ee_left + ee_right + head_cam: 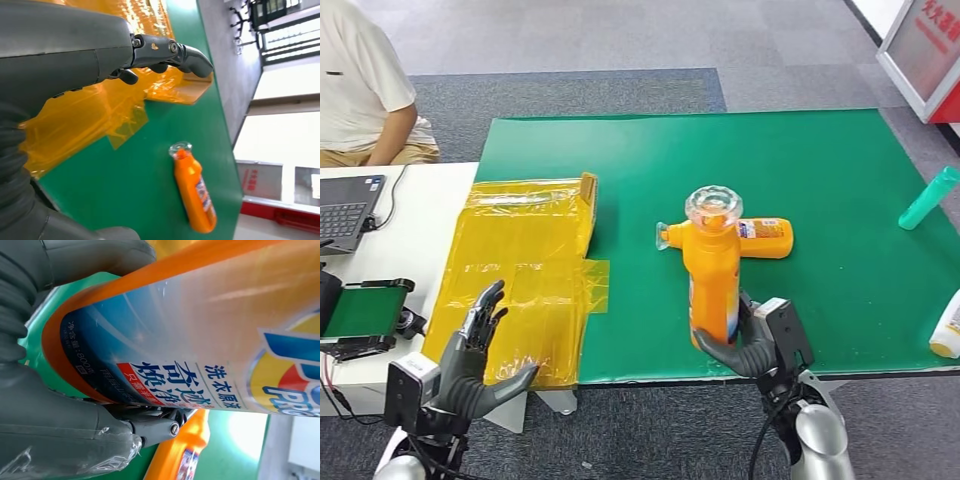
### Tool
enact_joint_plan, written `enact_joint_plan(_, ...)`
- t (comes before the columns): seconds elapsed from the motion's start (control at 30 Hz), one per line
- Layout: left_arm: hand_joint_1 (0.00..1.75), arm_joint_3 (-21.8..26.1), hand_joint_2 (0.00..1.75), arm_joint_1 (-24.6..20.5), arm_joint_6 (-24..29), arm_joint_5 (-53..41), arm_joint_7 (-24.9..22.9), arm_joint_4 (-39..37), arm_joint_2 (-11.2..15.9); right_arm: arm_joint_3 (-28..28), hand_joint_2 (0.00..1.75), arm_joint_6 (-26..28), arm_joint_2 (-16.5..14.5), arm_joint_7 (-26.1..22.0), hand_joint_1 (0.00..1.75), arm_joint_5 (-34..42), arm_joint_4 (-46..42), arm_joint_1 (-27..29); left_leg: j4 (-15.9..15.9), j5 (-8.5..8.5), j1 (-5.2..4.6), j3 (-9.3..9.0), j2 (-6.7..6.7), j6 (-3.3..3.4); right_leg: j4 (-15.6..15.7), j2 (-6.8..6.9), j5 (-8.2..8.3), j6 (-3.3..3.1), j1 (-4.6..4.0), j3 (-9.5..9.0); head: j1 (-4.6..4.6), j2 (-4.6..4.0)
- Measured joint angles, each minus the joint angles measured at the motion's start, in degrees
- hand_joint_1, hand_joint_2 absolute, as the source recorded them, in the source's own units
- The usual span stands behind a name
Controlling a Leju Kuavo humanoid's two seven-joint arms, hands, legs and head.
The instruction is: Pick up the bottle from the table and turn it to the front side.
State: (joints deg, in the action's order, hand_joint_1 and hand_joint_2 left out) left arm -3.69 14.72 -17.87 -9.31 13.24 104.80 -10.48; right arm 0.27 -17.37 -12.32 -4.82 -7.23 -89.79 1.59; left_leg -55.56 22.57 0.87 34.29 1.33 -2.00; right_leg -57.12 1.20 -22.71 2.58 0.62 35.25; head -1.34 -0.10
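An orange detergent bottle (714, 270) with a clear cap stands upright near the green mat's front edge, and my right hand (752, 343) grips its lower body. In the right wrist view its blue and orange label (196, 340) faces the camera, with my fingers (151, 429) wrapped beneath it. A second orange bottle (761, 238) lies on its side just behind the held one; it also appears in the left wrist view (194, 190). My left hand (475, 350) hovers open above the yellow plastic sheet (520, 280), fingers spread, holding nothing.
A green mat (803, 170) covers the table. A teal bottle (928, 198) lies at the far right, and a white bottle (948, 330) at the right edge. A laptop (346, 208) and a small device (367, 312) sit on the white table at left, where a person (361, 85) sits.
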Motion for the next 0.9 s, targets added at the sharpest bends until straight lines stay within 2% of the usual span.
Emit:
enact_joint_plan(0.1, 0.00, -1.4, 1.75, -2.1, 0.3, 5.2, -0.9, -0.1, 0.0, 2.5, 1.75, 0.8, 0.0, -0.5, 1.75, 1.8, -1.5, 1.4, 0.0, 0.00, 0.00, 0.00, 0.00, -0.01, 0.0, -0.01, 0.01, -0.01, 0.00, 0.00, 0.00, 0.01)
enact_joint_plan(0.27, 0.00, -3.0, 1.75, -5.3, -0.2, 19.1, -3.9, -1.5, -0.1, 7.4, 1.75, 3.1, 0.0, -1.5, 1.75, -1.4, -1.6, 1.7, 0.0, -0.04, 0.00, -0.02, 0.01, -0.04, 0.0, -0.02, 0.04, -0.03, -0.01, 0.00, 0.00, 0.01)
enact_joint_plan(0.47, 0.00, -3.3, 1.75, -6.6, 0.0, 20.6, -4.1, -3.2, -0.1, 10.4, 1.75, 4.0, 0.0, -1.8, 1.75, -2.4, -1.0, 1.7, 0.0, -0.04, 0.00, -0.01, 0.01, -0.02, 0.0, -0.02, 0.03, -0.02, 0.00, 0.01, -0.01, 0.01)
enact_joint_plan(0.8, 0.00, -3.4, 1.75, -7.1, 0.0, 21.0, -4.3, -4.3, -0.1, 11.3, 1.75, 4.0, 0.0, -1.8, 1.75, -2.7, -0.7, 1.5, 0.0, -0.02, 0.00, 0.00, 0.01, -0.03, 0.0, -0.02, 0.01, -0.02, 0.00, 0.03, 0.01, 0.01)
enact_joint_plan(0.9, 0.00, -5.5, 1.75, -8.5, -0.9, 24.2, -6.6, -5.6, -0.1, 13.6, 1.75, 6.0, 0.1, -3.4, 1.75, -8.5, 1.0, 0.8, 0.0, -0.03, 0.00, 0.00, 0.01, -0.03, 0.0, -0.02, 0.02, -0.02, 0.00, 0.03, 0.00, 0.01)
